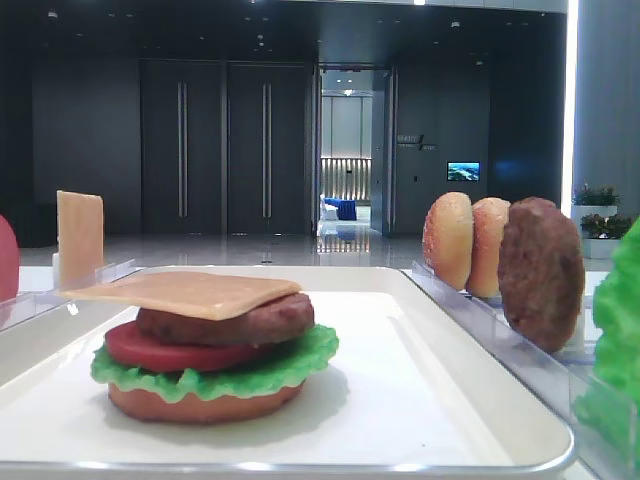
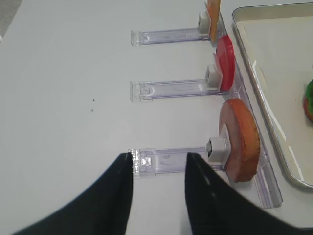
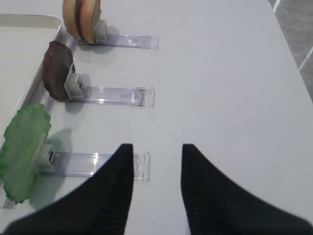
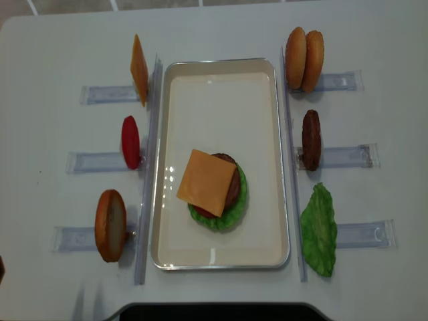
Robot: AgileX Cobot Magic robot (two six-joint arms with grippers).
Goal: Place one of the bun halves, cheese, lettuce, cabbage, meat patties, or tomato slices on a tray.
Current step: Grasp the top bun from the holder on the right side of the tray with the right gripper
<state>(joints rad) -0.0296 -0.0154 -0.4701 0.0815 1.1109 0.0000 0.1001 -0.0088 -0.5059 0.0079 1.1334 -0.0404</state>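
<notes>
A: Item, tray (image 4: 167, 167): we count bottom bun, lettuce (image 4: 231, 212), tomato, patty, cheese (image 4: 205, 182) stacked. Only the top is missing.

B: Item, bun halves (image 4: 304, 50): upright in the far right rack, untouched. Right claw (image 3: 156, 161) and left claw (image 2: 159, 169): both part-open, empty, over bare worktop. We judge the right must reach forward and pinch one dome.

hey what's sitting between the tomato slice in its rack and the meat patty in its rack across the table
The white tray lies between the racked tomato slice and the racked meat patty. That stretch of tray is bare; the stacked burger sits nearer. The overhead view shows it.
</notes>
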